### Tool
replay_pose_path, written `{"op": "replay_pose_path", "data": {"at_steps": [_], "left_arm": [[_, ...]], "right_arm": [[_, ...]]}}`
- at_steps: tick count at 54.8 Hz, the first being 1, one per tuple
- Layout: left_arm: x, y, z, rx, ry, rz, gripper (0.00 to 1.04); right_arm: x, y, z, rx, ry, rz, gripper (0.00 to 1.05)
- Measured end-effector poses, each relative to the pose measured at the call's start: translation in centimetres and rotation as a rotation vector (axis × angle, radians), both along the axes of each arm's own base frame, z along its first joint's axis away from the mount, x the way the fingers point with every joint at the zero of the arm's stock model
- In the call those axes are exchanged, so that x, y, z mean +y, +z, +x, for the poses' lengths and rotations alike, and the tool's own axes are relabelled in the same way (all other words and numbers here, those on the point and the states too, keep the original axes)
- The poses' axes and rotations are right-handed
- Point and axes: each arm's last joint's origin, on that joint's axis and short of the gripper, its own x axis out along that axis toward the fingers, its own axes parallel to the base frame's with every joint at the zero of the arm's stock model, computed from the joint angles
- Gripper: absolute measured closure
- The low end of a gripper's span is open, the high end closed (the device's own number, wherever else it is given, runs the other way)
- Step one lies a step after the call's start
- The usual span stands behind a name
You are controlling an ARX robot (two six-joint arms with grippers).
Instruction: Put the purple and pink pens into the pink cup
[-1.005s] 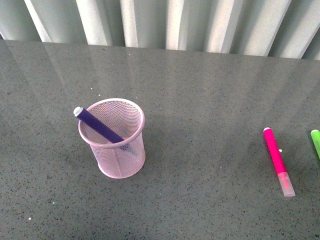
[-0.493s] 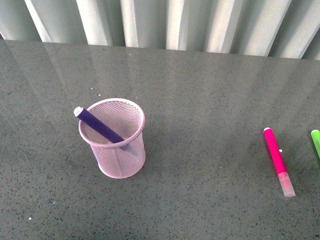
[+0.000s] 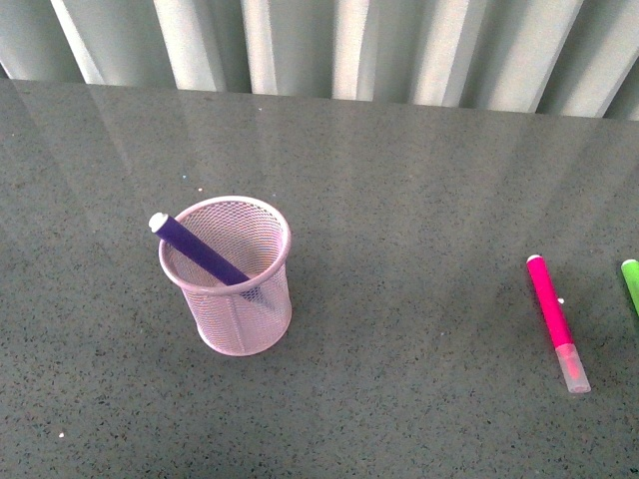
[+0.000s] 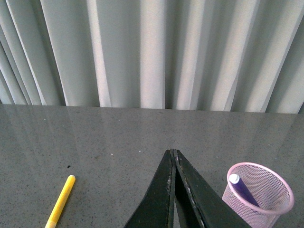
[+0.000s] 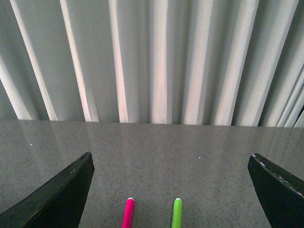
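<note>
The pink mesh cup stands upright left of centre on the grey table. The purple pen leans inside it, its white end over the rim at the left. The cup and purple pen also show in the left wrist view, beside my left gripper, which is shut and empty. The magenta pen lies flat at the right, pale cap toward me. Its white-tipped end shows in the right wrist view between the wide-open jaws of my right gripper. Neither gripper shows in the front view.
A bright green marker lies at the right edge beside the magenta pen, and it also shows in the right wrist view. A yellow marker lies on the table in the left wrist view. Pleated grey curtain backs the table.
Nothing has visibly moved on the table. The front view has shifted by a pixel or two at most.
</note>
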Motion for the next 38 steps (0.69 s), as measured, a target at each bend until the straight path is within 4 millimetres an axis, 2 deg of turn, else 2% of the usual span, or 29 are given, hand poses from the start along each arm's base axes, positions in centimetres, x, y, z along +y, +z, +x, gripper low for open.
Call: {"op": "replay_pose_path", "data": {"at_steps": [9, 11, 33, 35, 38], "left_arm": [[0.0, -0.04, 0.0, 0.004, 0.0, 0.0, 1.01], [0.0, -0.04, 0.0, 0.004, 0.0, 0.0, 0.96], [0.0, -0.04, 0.0, 0.005, 0.0, 0.0, 0.3], [0.0, -0.04, 0.0, 0.005, 0.0, 0.0, 0.24], [0.0, -0.05, 0.0, 0.005, 0.001, 0.0, 0.12]], "right_arm": [[0.0, 0.0, 0.0, 0.0, 0.0, 0.0, 0.07], [0.0, 0.0, 0.0, 0.0, 0.0, 0.0, 0.07], [-0.02, -0.02, 0.02, 0.008, -0.01, 0.0, 0.07], [-0.02, -0.17, 0.04, 0.081, -0.052, -0.007, 0.07], [-0.18, -0.37, 0.38, 0.319, -0.169, -0.051, 0.07]]}}
